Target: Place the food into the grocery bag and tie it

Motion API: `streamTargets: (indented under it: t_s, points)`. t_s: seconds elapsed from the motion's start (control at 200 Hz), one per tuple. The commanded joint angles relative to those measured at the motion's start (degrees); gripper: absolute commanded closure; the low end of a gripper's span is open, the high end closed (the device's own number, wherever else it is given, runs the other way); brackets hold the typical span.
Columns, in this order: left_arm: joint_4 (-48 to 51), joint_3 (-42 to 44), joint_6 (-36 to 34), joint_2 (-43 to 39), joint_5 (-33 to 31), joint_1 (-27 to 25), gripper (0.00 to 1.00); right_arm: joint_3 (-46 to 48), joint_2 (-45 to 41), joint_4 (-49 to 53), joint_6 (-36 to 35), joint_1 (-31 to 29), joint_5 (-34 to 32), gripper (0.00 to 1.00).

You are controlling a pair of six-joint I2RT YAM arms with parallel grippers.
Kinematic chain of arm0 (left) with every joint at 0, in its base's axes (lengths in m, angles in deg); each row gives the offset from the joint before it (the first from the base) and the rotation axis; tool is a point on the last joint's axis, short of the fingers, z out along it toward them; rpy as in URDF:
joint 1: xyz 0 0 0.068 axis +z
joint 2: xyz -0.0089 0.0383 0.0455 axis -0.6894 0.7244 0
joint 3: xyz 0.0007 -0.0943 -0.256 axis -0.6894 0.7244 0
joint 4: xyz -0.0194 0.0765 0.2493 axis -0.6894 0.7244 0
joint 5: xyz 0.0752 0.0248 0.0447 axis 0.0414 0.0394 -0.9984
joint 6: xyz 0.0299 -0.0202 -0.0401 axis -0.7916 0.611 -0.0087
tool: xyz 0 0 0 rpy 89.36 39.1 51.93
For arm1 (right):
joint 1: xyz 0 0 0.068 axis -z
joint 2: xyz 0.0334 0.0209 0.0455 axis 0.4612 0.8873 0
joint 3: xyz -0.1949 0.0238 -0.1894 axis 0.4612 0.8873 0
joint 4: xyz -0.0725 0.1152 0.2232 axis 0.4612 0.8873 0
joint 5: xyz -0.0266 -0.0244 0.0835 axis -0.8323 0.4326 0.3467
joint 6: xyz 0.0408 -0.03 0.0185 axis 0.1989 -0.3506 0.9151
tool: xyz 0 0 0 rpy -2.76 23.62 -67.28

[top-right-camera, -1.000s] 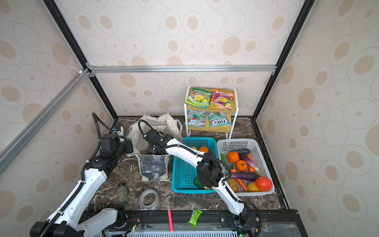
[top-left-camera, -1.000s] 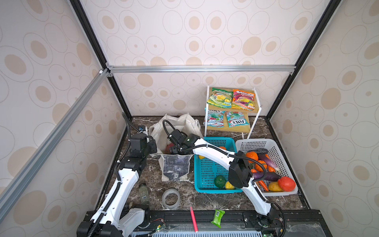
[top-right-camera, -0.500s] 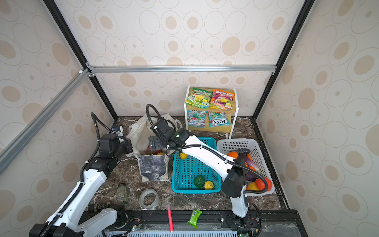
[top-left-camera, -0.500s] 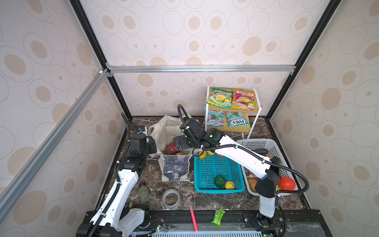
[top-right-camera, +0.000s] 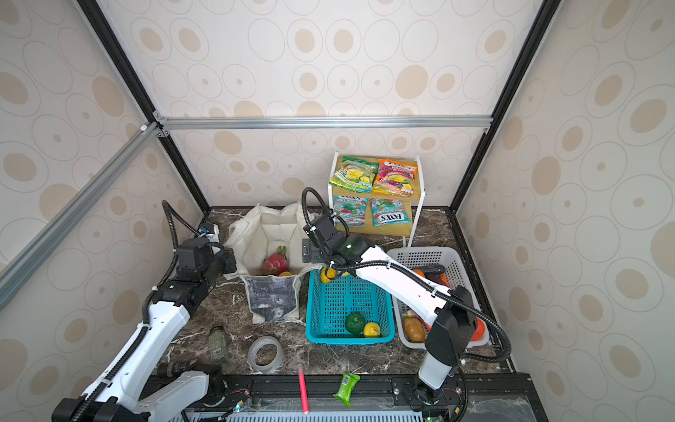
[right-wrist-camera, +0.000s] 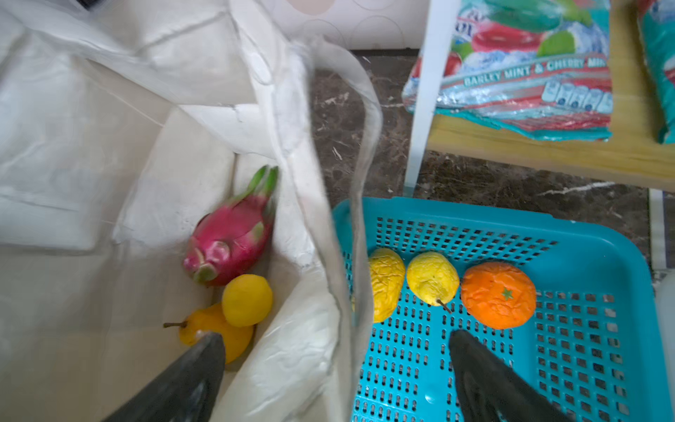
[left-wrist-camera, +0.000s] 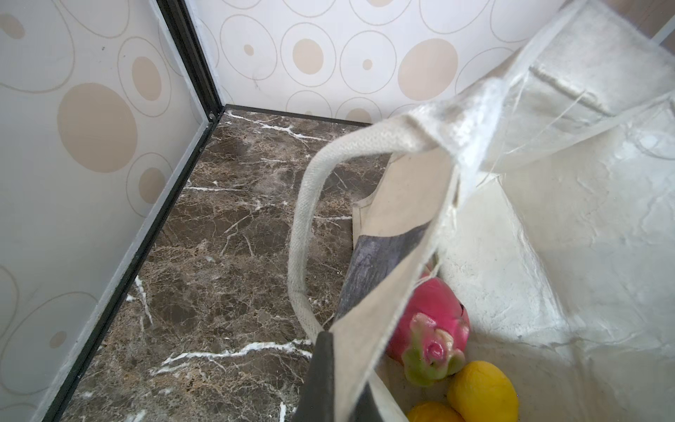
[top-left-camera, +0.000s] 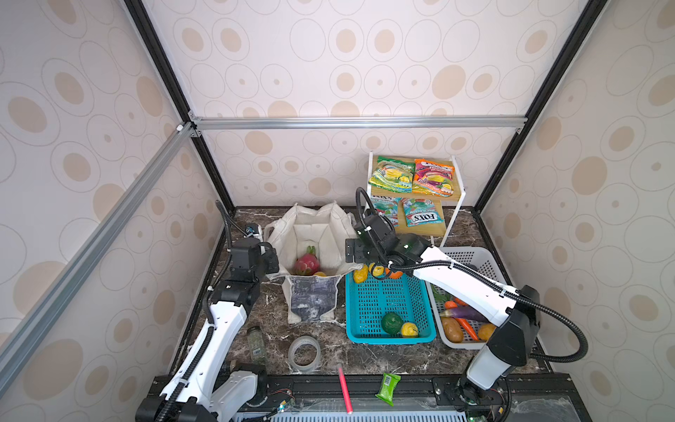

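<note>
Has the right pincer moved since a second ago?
Yes. The right pincer has shifted rightward, from over the grocery bag mouth to the bag's right rim, next to the teal basket. It is open and empty.

One pink dragon fruit and two yellow-orange toy fruits are counted in the canvas tote. Five more fruits are spotted in the teal plastic basket, plus four glossy packets.
</note>
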Motion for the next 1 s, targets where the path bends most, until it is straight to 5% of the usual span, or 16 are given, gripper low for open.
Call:
streamTargets:
  t_s: [0.0,0.085,0.26,0.455,0.745,0.995]
  points:
    - [-0.76,-0.27,-0.76,-1.57,-0.91,-0.37,1.00,2.70,-1.37,-2.70,2.54,0.98,3.98,0.09]
    - [-0.61,-0.33,-0.84,-1.51,-1.08,-0.37,1.00,3.25,-0.35,-3.61,2.93,1.34,5.84,0.21]
    - [-1.25,-0.21,-0.69,-1.65,-0.69,-0.37,1.00,-1.09,2.66,-1.84,0.18,-0.26,6.72,0.74]
    - [-2.69,-2.83,1.50,-0.92,8.90,-0.17,1.00,-16.40,7.89,7.39,-6.70,-6.65,-0.86,0.99]
    - [-6.53,-9.79,1.98,-3.82,13.57,0.11,1.00,-14.25,1.96,-3.66,-5.35,-7.02,3.47,1.00]
    - [-3.07,-14.17,1.03,-3.77,3.02,1.29,1.00,-12.32,-0.79,-3.36,-3.34,-4.77,2.86,1.00]
